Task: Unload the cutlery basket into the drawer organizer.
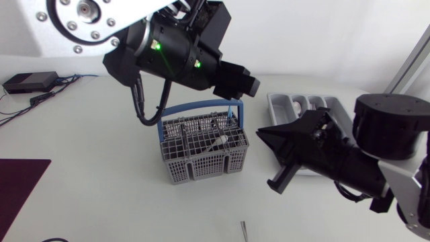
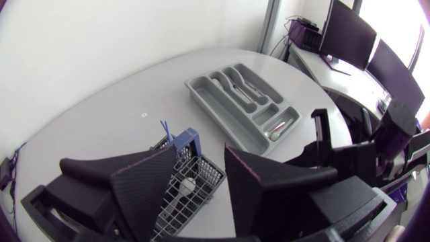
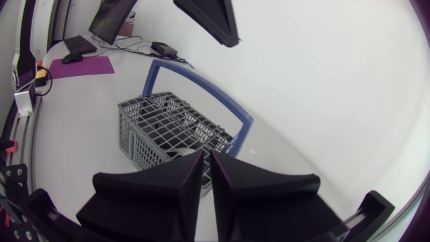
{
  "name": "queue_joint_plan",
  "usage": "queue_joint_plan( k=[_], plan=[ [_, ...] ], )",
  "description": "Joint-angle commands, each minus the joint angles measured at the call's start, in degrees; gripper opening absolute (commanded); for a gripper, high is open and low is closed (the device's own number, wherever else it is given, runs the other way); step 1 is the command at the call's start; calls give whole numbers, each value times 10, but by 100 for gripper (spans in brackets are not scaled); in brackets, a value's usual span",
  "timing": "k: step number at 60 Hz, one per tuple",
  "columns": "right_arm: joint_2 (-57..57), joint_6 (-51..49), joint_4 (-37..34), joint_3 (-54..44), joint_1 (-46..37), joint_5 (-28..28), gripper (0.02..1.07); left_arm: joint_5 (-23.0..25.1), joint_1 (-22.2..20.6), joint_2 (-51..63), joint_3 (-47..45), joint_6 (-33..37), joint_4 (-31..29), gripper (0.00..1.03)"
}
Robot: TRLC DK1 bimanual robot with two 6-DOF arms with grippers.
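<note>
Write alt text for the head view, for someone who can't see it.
A grey cutlery basket with a blue handle stands in the middle of the white table, cutlery inside, the left arm hanging over it. The right gripper points at it from the right, partly hiding the grey drawer organizer beyond.

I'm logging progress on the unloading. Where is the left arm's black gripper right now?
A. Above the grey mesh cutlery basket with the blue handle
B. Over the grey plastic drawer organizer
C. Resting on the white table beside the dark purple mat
A: in the left wrist view the grey mesh cutlery basket with the blue handle lies under the open left gripper, apart from the grey plastic drawer organizer.
</note>
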Motion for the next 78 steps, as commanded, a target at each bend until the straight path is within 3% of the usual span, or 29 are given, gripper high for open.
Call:
queue_joint_plan(
  k=[1, 5, 9, 14, 18, 22, 27, 30, 35, 50, 61, 78],
  plan=[
    [-34, 0, -35, -20, -29, -28, 18, 6, 6, -9, -10, 40, -24, 74],
    [-71, -18, -95, -25, -51, -71, 19, 5, 4, -7, -21, 98, -46, 81],
    [-94, -37, -134, -32, -70, -94, 27, 5, 2, -7, -32, 155, -62, 85],
    [-109, -58, -163, -40, -106, -138, 32, 5, -20, -27, -88, 275, -58, 88],
    [-120, -79, -199, -40, -141, -177, 40, 5, -49, -58, -153, 386, -40, 88],
    [-130, -99, -228, -40, -178, -214, 52, 5, -70, -90, -234, 479, 42, 88],
    [-136, -122, -262, -41, -204, -242, 66, 6, -93, -93, -270, 559, 45, 88],
    [-143, -138, -285, -43, -216, -253, 75, 42, -108, -87, -290, 622, 43, 88],
    [-158, -152, -301, -50, -237, -267, 80, 59, -131, -55, -284, 673, 26, 88],
    [-166, -205, -344, -57, -356, -351, 84, 80, -189, 35, -263, 758, 22, 87],
    [-165, -247, -368, -65, -442, -401, 85, 92, -213, 90, -239, 789, 23, 80],
    [-149, -253, -366, -66, -464, -417, 85, 116, -239, 179, -210, 812, 22, 75]
  ],
)
